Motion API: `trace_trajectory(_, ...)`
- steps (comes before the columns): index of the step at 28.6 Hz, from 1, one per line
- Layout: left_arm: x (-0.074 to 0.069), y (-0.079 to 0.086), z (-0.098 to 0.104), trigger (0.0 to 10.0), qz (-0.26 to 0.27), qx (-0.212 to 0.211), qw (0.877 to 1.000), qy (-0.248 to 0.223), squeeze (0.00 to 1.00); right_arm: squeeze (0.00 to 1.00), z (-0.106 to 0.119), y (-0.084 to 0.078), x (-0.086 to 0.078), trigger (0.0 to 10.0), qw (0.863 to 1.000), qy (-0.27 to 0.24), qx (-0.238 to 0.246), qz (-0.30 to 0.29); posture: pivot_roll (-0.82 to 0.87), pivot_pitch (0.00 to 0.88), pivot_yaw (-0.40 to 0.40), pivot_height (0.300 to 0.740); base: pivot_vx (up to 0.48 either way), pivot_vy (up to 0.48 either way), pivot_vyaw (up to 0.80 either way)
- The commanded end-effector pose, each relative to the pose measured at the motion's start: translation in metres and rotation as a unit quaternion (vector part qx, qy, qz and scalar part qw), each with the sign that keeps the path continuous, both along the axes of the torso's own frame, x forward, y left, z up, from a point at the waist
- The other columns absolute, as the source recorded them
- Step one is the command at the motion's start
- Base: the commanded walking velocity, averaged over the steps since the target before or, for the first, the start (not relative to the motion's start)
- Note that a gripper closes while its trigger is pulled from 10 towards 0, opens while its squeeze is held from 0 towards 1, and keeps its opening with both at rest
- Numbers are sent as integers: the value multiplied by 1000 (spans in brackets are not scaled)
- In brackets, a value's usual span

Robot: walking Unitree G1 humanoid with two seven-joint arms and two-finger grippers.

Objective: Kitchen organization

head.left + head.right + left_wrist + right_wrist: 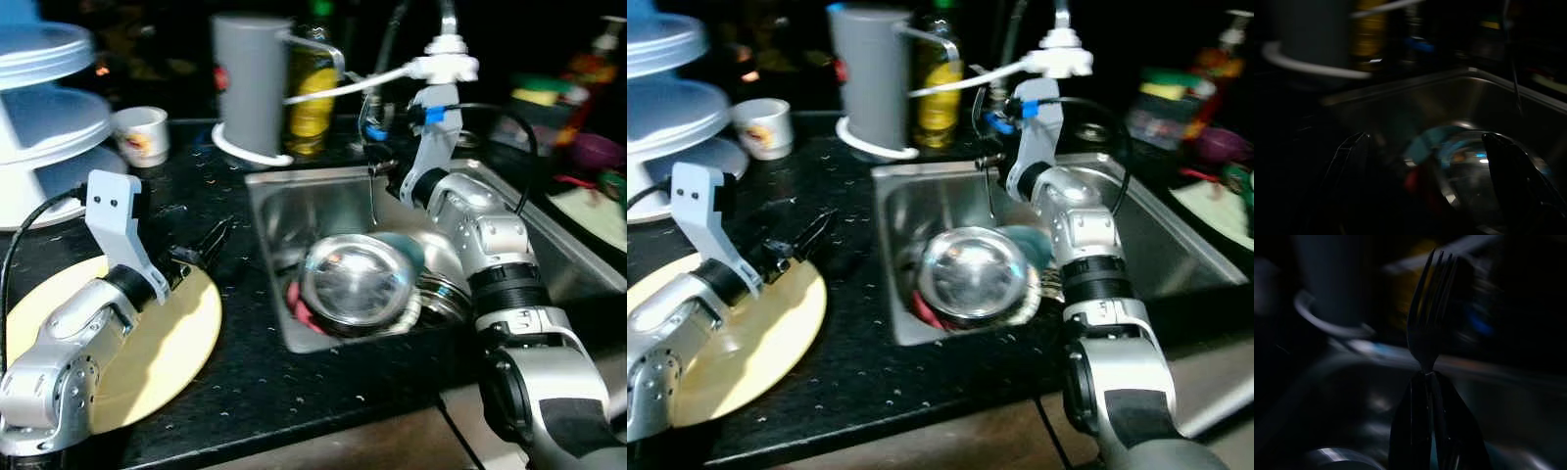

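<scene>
Above the sink [294,196], the right gripper [1427,382] pinches a fork [1429,313].
Light, stiff, slippery metal; hold the handle. Left gripper [1425,171] gapes empty.

Bowl [355,281] in the sink [284,211]; plate [167,343] on the counter [294,392] to its left; canister [251,83] behind.

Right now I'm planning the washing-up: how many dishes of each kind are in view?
Steel bowls in the sink: 1
Forks, held by the right gripper: 1
Yellow plates on the counter: 1
Small cups: 2
Total: at least 5
</scene>
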State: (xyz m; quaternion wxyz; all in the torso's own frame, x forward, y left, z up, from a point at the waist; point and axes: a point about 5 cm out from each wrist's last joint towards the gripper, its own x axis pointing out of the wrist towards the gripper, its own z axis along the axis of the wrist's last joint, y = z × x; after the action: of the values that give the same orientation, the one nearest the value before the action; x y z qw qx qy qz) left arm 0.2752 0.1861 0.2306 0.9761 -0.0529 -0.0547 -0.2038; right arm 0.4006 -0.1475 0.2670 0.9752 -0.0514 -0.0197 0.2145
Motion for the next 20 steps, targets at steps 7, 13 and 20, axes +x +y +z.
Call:
trace_trajectory(7,-3,-3,0,10000,-17,8,1000,8,0,0,-15,1,-1,7569,995,3,-89,-38,98,0,-78,740,0,0,-225)
trace_trajectory(13,-3,-5,-1,10000,-21,12,1000,10,0,0,-34,-5,3,10000,981,44,-166,-95,100,0,-77,740,0,0,0)
trace_trajectory(20,-4,-6,2,10000,-27,14,1000,10,0,0,-60,-9,1,10000,954,99,-242,-147,101,0,-74,740,0,0,0)
